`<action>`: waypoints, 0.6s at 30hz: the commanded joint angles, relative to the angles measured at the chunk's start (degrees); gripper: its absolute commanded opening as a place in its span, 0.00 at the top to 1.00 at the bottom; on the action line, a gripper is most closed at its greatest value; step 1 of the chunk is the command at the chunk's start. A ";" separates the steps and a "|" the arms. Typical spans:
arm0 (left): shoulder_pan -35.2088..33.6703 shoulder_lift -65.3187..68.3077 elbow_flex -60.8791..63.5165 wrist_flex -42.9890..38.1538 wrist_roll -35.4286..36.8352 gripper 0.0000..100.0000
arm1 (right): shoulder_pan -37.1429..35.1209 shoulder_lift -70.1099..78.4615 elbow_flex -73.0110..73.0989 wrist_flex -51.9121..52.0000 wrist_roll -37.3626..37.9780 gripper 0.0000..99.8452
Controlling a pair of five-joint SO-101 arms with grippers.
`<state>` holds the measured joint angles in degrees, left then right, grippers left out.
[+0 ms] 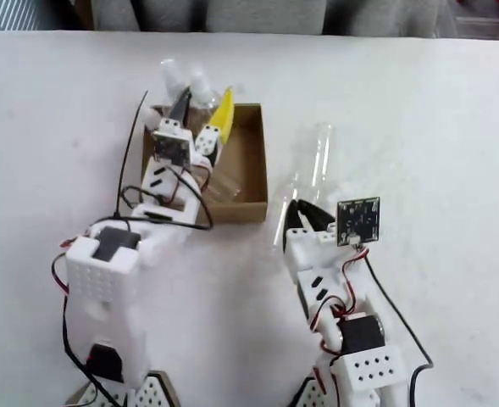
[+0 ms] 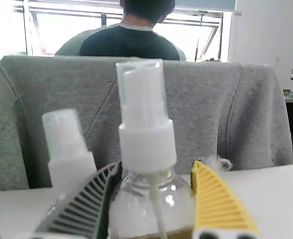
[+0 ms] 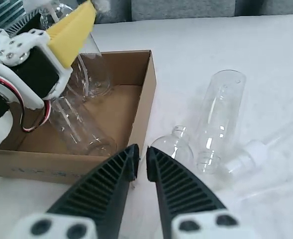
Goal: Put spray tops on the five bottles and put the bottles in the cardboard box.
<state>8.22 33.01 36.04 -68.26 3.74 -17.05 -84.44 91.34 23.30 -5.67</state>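
Note:
My left gripper [image 1: 202,108] hangs over the far end of the cardboard box [image 1: 255,161], shut on a clear bottle with a white spray top [image 2: 145,139]; its grey and yellow fingers [image 2: 216,199] clasp the bottle's shoulders. A second capped bottle [image 2: 66,149] stands just beside it. Another clear bottle [image 3: 79,129] lies inside the box [image 3: 144,94]. My right gripper [image 3: 141,153] is shut and holds nothing, low over the table by the box's near right corner. Just beyond it lie two topless bottles [image 3: 173,149] [image 3: 218,112] and a loose spray top [image 3: 243,160].
A black cable [image 1: 129,161] loops from the left arm along the box's left side. White table [image 1: 418,102] stretches to the right of the lying bottles and in front of the box. A grey cushioned seat back [image 2: 236,109] rises behind the table's far edge.

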 commanded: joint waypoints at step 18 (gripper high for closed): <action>-0.13 -29.32 11.34 15.65 0.53 0.97 | -0.22 -0.66 -0.70 -0.75 0.70 0.98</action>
<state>8.22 13.41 47.03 -59.21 3.74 -17.05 -84.44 91.34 23.30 -5.67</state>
